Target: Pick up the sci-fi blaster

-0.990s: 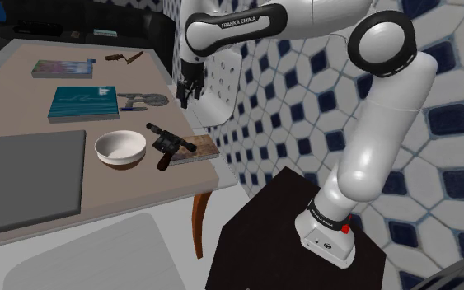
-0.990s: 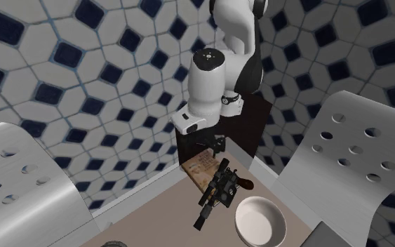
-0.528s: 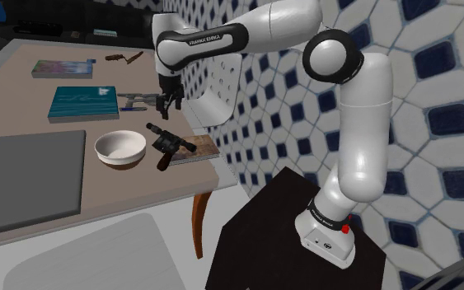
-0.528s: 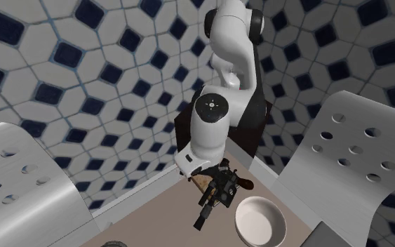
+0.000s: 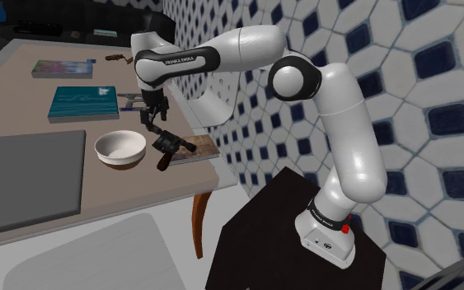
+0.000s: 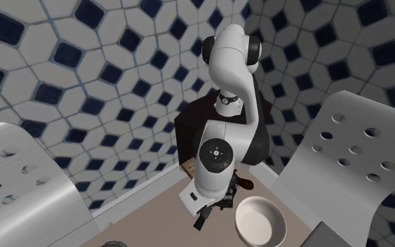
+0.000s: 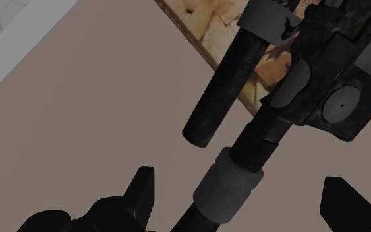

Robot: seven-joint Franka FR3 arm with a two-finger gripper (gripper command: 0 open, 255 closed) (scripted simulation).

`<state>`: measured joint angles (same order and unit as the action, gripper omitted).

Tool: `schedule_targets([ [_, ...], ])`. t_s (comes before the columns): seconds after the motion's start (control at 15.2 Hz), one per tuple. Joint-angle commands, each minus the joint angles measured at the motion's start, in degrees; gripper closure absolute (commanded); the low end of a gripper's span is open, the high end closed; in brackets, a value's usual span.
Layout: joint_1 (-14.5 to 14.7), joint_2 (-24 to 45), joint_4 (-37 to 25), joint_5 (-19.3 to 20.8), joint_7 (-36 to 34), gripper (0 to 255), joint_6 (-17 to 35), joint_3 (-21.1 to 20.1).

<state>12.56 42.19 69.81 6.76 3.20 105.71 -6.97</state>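
**arm swings in over blaster, jaws open around the barrel**

the sci-fi blaster (image 5: 169, 146), black with a brown grip, lies near the table (image 5: 57, 202) edge. its body rests partly on a flat brown picture board (image 5: 203, 149) and its barrel juts out over the bare tabletop. it has not shifted over the last second. what has changed is the arm: a second ago the gripper (image 5: 151, 121) hung out past the table edge, and it has since swept across and dropped to the blaster's muzzle end. in the wrist view the gripper (image 7: 240, 192) has its two black fingers (image 7: 142, 187) standing wide apart on either side of the ribbed barrel, touching nothing, so the blaster (image 7: 315, 79) is not yet held. a white bowl (image 5: 121, 148) sits just beside the blaster on the shoulder view's left, with a teal book (image 5: 83, 103) farther back and a grey mat (image 5: 25, 169) beyond the bowl. seen from across the table, the forearm hangs over most of the blaster (image 6: 200, 222), with the bowl (image 6: 259, 219) just beside it. the approach looks all but done. what seems to remain is a short descent, a squeeze on the barrel and the lift, with the bowl close enough to need watching.
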Motion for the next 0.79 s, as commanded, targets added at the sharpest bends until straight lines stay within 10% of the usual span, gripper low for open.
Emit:
schedule_targets([
  [0.0,-0.01,0.53,0.58,0.07,-0.04,0,1.07,0.04],
  [0.33,-0.01,1.52,1.68,0.2,-0.17,0,3.16,0.12],
  [0.4,-0.03,1.44,1.82,0.2,-0.17,255,3.21,0.12],
  [0.73,-0.03,1.47,1.77,0.2,-0.17,255,3.2,0.12],
])
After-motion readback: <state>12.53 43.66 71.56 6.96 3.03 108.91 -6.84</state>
